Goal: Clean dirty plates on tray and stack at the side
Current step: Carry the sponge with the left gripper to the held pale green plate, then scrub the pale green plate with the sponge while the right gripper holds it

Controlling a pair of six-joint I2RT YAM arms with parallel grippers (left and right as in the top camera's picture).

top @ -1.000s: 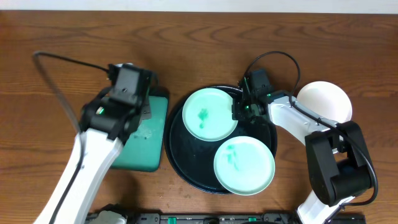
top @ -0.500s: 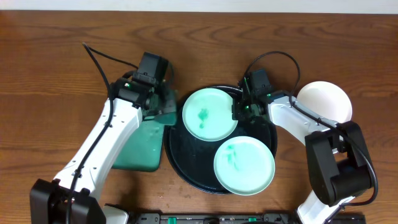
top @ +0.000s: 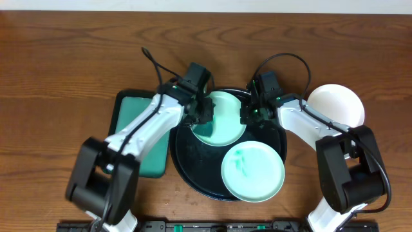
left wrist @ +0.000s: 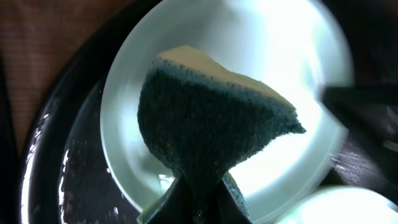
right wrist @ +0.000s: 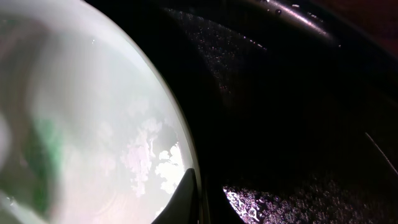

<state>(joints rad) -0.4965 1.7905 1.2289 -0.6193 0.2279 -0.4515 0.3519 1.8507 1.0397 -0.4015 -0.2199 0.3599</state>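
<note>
We judge the job about a third done. The white plate (top: 336, 106) sits on the desk (top: 64, 51) right of the tray (top: 183, 158) and looks clean, while the far plate (top: 228, 121) and the smeared near plate (top: 253, 172) lie in the tray. Our left tool (top: 201, 111), clenched on the sponge (left wrist: 205, 118), reaches down over the far plate. Our right tool (top: 248, 115) pinches that plate's right rim.

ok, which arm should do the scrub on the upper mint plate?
Left. The left gripper holds the sponge right over the upper mint plate in the black tray. The right gripper seems clamped on that plate's rim, steadying it, and has no sponge.
</note>
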